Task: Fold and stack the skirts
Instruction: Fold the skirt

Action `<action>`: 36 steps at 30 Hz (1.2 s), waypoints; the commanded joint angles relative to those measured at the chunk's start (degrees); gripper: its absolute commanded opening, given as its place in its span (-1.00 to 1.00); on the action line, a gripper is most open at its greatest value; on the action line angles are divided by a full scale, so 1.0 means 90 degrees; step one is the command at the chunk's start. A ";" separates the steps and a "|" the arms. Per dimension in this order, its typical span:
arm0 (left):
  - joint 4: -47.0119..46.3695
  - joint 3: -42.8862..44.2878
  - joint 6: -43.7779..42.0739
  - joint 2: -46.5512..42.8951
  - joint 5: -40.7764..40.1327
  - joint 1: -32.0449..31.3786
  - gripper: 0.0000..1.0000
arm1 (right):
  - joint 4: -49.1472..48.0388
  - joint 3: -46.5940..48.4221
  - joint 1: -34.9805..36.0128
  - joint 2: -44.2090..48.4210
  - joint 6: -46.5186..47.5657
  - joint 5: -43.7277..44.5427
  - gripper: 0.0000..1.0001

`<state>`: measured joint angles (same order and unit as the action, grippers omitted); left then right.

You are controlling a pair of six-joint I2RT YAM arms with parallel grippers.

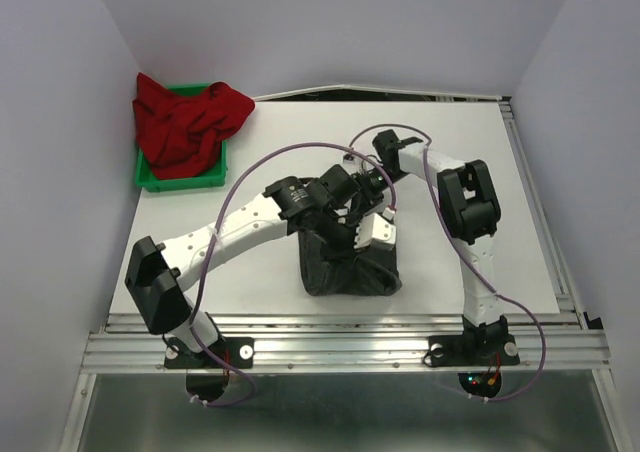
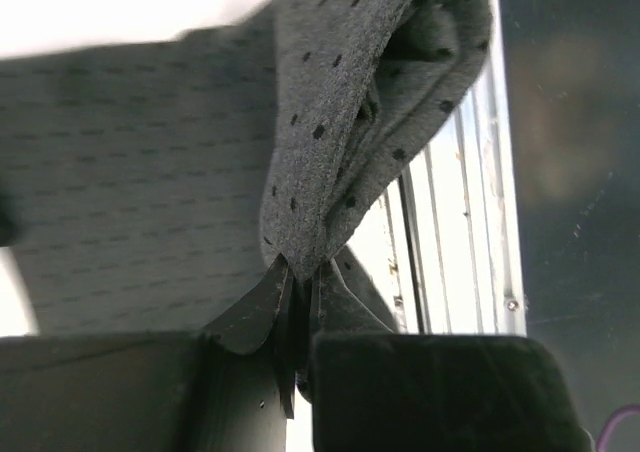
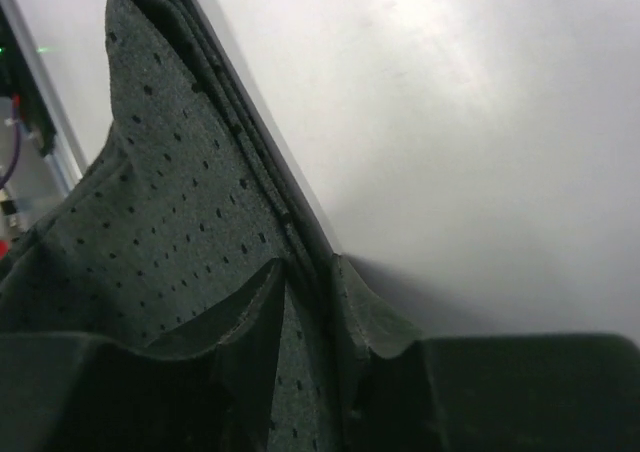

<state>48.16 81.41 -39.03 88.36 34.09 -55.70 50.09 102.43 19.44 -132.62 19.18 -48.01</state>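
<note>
The charcoal-black dotted skirt (image 1: 350, 270) hangs bunched near the table's front middle, lifted at its top by my left arm. My left gripper (image 1: 340, 230) is shut on a folded edge of it; in the left wrist view the cloth (image 2: 330, 142) rises from the pinched fingertips (image 2: 303, 272). Close beside it, my right gripper (image 1: 368, 210) is closing on the skirt's layered edge (image 3: 200, 202), which fills the gap between its fingers (image 3: 312, 272). The red skirt (image 1: 185, 122) lies crumpled in and over the bin at the back left.
A small green bin (image 1: 215, 177) stands at the table's back left under the red skirt. The white table (image 1: 470, 172) ends in a metal rail (image 1: 340, 342) at the front. Grey walls close in on the left, back and right.
</note>
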 commanded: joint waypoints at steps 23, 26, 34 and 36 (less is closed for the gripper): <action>0.0098 0.0515 -0.0655 0.1267 0.0324 0.1355 -1.00 | -0.0594 -0.1001 0.0535 0.0380 -0.0226 0.0314 -0.60; 0.0224 0.0845 -0.0518 0.1091 0.0198 0.1355 -1.00 | -0.0906 -0.0874 0.0535 0.0331 -0.0626 0.0733 -0.70; 0.0363 0.1132 -0.0079 0.0400 -0.0456 0.0898 -1.00 | -0.1297 0.0704 0.0311 0.0194 -0.1613 0.1633 -0.70; 0.0051 0.0508 0.0184 0.0106 -0.0740 0.0663 -1.00 | -0.1288 0.1155 0.0242 0.0175 -0.1779 0.1769 -0.60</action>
<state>49.84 89.62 -40.99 96.33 30.11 -45.93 44.38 104.22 23.70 -131.17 7.07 -38.11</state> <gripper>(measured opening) 0.124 0.183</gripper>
